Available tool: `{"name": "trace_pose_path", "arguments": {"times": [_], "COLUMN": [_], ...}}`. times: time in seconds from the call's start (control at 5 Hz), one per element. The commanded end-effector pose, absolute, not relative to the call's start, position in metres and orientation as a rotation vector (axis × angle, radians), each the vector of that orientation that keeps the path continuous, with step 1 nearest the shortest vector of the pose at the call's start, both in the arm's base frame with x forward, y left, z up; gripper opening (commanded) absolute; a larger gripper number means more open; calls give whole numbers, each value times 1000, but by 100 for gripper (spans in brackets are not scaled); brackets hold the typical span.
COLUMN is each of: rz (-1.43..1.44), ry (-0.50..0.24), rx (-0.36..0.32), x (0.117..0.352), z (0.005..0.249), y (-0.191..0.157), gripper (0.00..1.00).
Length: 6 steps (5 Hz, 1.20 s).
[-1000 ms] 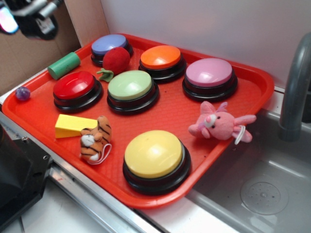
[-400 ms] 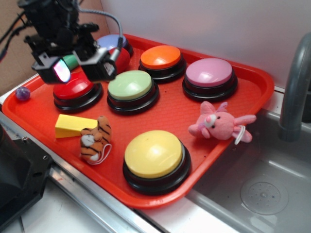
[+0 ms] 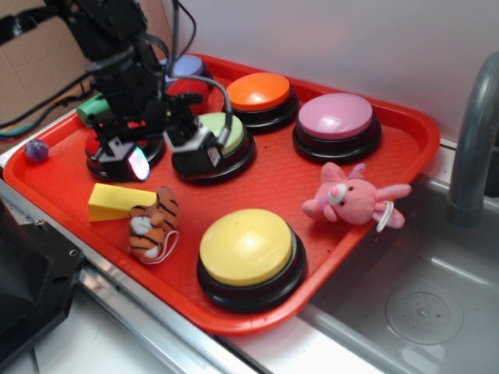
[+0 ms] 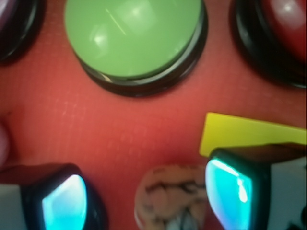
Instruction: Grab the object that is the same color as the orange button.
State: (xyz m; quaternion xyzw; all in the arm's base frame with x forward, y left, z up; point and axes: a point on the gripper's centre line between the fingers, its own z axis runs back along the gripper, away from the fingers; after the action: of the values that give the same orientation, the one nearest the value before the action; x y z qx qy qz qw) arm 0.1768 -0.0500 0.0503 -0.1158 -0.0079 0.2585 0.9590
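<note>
1. Your black gripper with glowing fingertip pads (image 3: pixel 172 159) has swung down and toward the front of the orange plastic tray (image 3: pixel 405 148) within the last second; it now hangs low over the tray floor between the red-topped dome button (image 3: pixel 101 148) and the green-topped dome button (image 3: pixel 226 132), where a moment ago it stood higher and further back.
2. Its jaws stand wide apart and hold nothing.
3. Your target, the small orange plush tiger with black stripes (image 3: pixel 153 224), has not moved: it lies near the tray's front edge, touching the yellow wedge block (image 3: pixel 115 201) and well apart from the glossy orange dome button (image 3: pixel 258 92) at the back.
4. In the wrist view the striped tiger (image 4: pixel 172 194) shows between the two pads, with the yellow wedge (image 4: pixel 249 134) close behind one of them.
5. You seem nearly lined up; a further descent looks necessary, and the wedge could get caught by that pad.
</note>
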Motion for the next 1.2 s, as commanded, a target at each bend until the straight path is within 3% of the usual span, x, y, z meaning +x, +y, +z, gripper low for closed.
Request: {"name": "trace_pose_path", "arguments": {"times": [0.0,0.2,0.4,0.6,0.8,1.0], "rz": [585,643,677,693,713,672], "ry": [5,3,-8,-13,-43,-57], "rx": [-260,-229,-188,-177,-136,-163], "x": [173,171,169,168,168,173], "z": [39,31,29,30,34,54], "y": [-59,-59,-60,-59,-56,-49], "gripper": [100,100,9,0,0,0]}}
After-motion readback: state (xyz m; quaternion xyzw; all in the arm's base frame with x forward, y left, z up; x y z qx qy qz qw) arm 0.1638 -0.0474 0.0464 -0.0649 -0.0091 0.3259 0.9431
